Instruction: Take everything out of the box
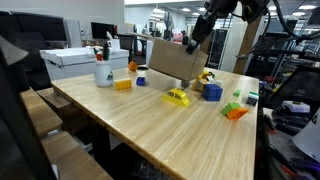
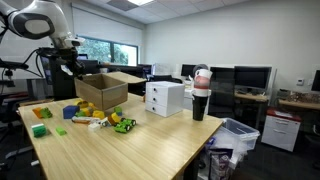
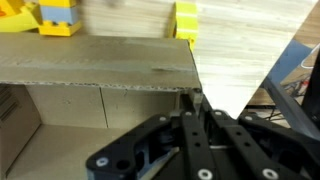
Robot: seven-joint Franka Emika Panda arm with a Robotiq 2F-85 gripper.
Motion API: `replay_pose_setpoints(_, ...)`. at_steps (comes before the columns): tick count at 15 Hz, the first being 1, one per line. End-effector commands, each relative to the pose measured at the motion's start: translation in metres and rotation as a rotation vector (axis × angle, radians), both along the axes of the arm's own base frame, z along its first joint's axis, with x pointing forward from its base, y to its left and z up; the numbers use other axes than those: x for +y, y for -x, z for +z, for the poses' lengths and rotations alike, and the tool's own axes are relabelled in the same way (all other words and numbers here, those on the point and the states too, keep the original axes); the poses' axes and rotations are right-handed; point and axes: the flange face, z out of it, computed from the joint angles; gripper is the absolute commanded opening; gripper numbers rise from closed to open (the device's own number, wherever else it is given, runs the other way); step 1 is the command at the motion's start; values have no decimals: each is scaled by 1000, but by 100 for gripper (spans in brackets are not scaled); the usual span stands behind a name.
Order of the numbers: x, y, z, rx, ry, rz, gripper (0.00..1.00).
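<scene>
cardboard box (image 1: 172,62) is held up over the far end of the wooden table (image 1: 150,135), open top up. the gripper (image 1: 194,46) is right at its upper rim, coming down from the arm overhead. same story in the other exterior view: gripper (image 2: 72,70) at the back edge of the box (image 2: 103,92).

wrist view now: the gripper (image 3: 192,100) is tucked just under the corrugated top edge of the box wall (image 3: 100,75), right where that edge ends at a corner. the two black fingers (image 3: 200,118) stand very close together, pinching the cardboard. the slice of interior in view is plain brown cardboard.

beyond the rim, on the table, a yellow block (image 3: 187,20) sits near the corner, and a yellow-and-blue stack (image 3: 55,15) lies further along the wall.

the toy pieces are scattered on the wood in front of the box. there is a yellow block (image 1: 123,85), a yellow-green toy (image 1: 177,97), a blue block (image 1: 212,92) and an orange piece (image 1: 236,114) close to the table's side edge.

a white cup with pens (image 1: 103,72) stands near the opposite edge. white boxes (image 2: 165,97) sit just beside the box. the near half of the table is open wood.
</scene>
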Motion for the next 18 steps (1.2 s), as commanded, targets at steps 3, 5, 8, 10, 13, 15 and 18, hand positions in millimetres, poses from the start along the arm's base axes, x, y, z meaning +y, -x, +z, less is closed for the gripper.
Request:
replay_pose_setpoints(3, -9, 0, 13, 47, 94, -60, 4)
replay_pose_setpoints(5, -12, -1, 15, 61, 116, -70, 4)
replay_pose_setpoints(8, -10, -6, 16, 41, 134, -39, 4)
replay_pose_setpoints(10, -7, -9, 17, 23, 136, -15, 4)
replay_pose_setpoints(13, -3, -13, 16, 7, 126, 5, 4)
replay_pose_setpoints(15, 1, -15, 16, -4, 97, 8, 4)
replay_pose_setpoints(18, 7, -20, 15, -35, 43, 13, 4)
